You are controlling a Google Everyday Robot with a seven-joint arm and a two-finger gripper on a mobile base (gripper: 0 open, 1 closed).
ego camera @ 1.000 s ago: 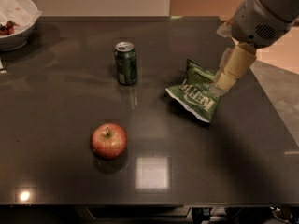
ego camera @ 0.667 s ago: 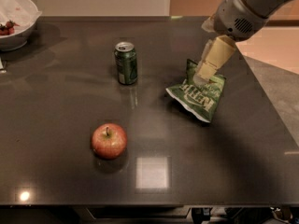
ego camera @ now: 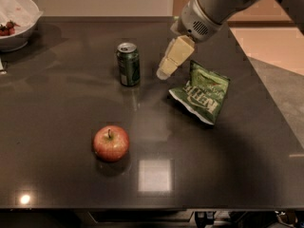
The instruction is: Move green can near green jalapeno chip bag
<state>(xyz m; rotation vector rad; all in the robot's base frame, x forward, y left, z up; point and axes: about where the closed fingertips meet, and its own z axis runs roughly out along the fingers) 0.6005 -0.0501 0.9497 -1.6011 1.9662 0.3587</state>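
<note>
Seen from the one camera, above the near edge of the dark bench (ego camera: 228, 165): the robot's arm (ego camera: 209, 8) reaches in from the far right corner, and its cream-coloured gripper (ego camera: 164, 71) hangs tilted down and leftward over the far half of the bench, in the gap between the green can (ego camera: 128, 64) and the green jalapeno chip bag (ego camera: 202, 93). The gripper's tip sits just right of the can and does not appear to touch it; from here I cannot tell whether the tool is spread or pressed together. The green can stands upright left of centre, toward the far edge, with its silver top and pull tab showing and a faint reflection below it on the glossy surface. The chip bag lies flat and crinkled right of centre, its white lettering turned at an angle and its white edge pointing toward the near edge; can and bag are apart, with the gripper between them. A red apple (ego camera: 111, 143) rests stem up toward the near edge, well apart from both. At the far left corner sits a white bowl (ego camera: 16, 39), partly cut off, with something red inside. A pale square of reflected light (ego camera: 154, 175) shows close to the near edge.
</note>
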